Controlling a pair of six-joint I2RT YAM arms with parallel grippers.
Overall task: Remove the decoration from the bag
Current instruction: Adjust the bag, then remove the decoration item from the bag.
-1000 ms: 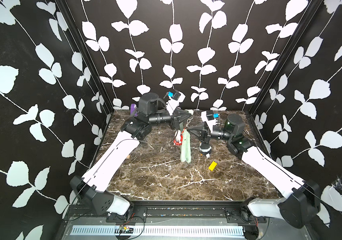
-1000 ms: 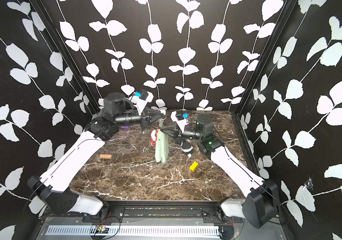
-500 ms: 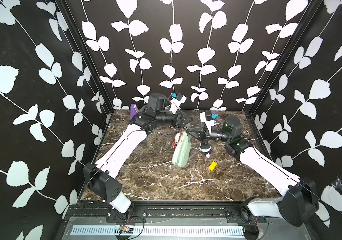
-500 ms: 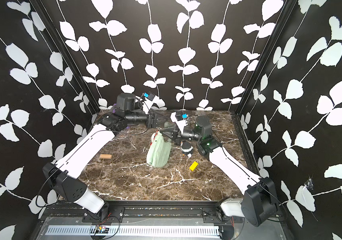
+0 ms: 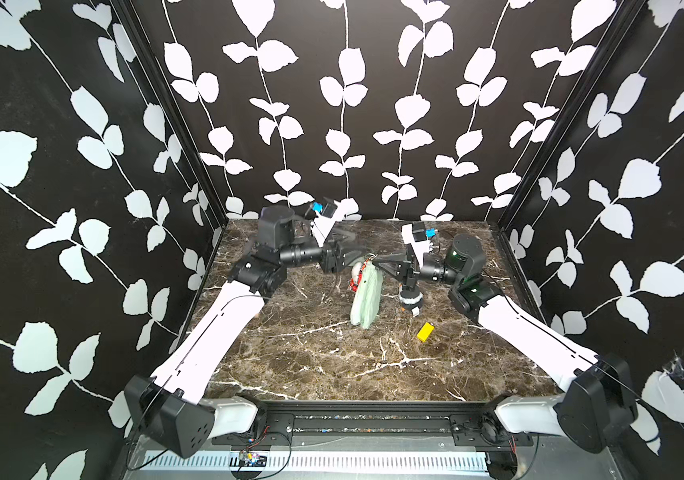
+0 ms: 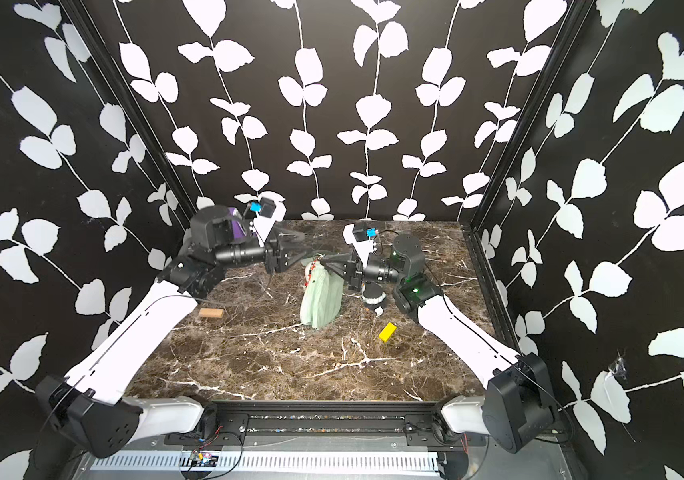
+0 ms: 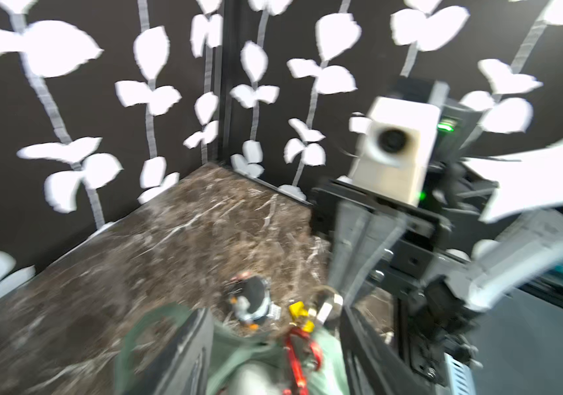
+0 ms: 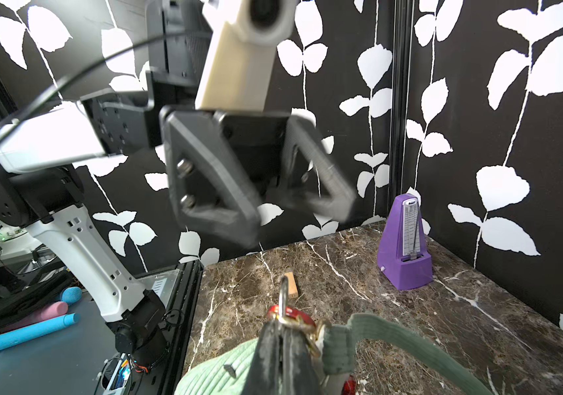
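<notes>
Bag [image 5: 367, 299] hangs upright mid-desk, long axis vertical, bottom end seemingly resting on desk [image 5: 332, 361], top corner clamped in shut right hand [image 5: 375, 262]. Decoration [image 5: 355, 275] dangles off its upper left side, facing left hand [image 8: 298, 219]: jaws apart, just left, the nearer arm. Open room left and near; yellow block [image 5: 424, 331] sits right, well apart.

Whole left wrist view motion-blurred, the bag [image 7: 235, 349] cut by its edge.
</notes>
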